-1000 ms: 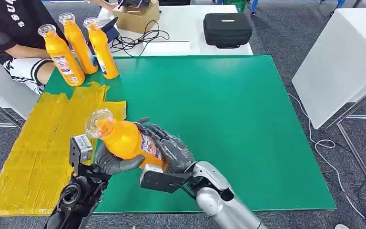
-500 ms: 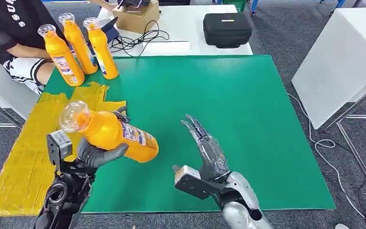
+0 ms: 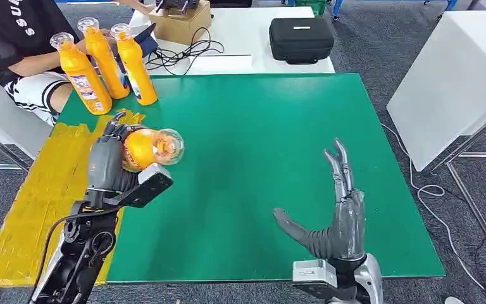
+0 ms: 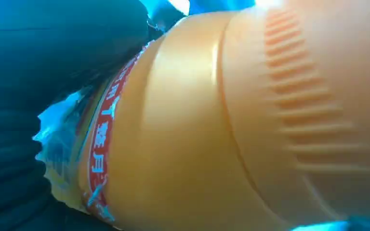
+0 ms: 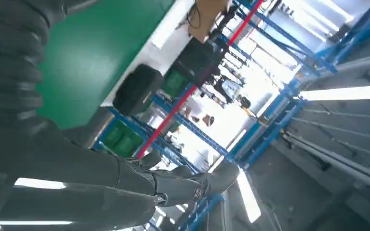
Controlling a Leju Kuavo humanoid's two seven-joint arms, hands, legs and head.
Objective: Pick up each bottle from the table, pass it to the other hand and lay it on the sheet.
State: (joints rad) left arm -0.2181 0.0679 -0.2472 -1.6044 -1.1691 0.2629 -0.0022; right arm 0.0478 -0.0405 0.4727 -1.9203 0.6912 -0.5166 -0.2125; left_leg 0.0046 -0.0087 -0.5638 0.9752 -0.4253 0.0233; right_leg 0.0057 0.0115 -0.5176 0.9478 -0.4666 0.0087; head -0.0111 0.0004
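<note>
My left hand [image 3: 106, 163] grips an orange bottle [image 3: 149, 147] turned on its side, its clear cap pointing toward the table's middle, above the edge of the yellow sheet [image 3: 38, 196]. Seen close in the left wrist view, the bottle [image 4: 231, 125] shows its ribbed body and red-lettered label. My right hand [image 3: 338, 212] is raised over the green table [image 3: 278, 139] at the near right, fingers spread and pointing up, holding nothing. Three more orange bottles [image 3: 104, 60] stand upright at the table's far left corner.
A person [image 3: 19, 44] in a black shirt sits at the far left behind the standing bottles. A white table beyond holds a black case [image 3: 302, 39], a cardboard box [image 3: 183, 22] and cables. A white panel [image 3: 449, 82] stands to the right.
My left hand has carried the bottle away from the right hand, over the sheet's edge, turning it on its side. The right hand let go and drew back to the right, fingers spread.
</note>
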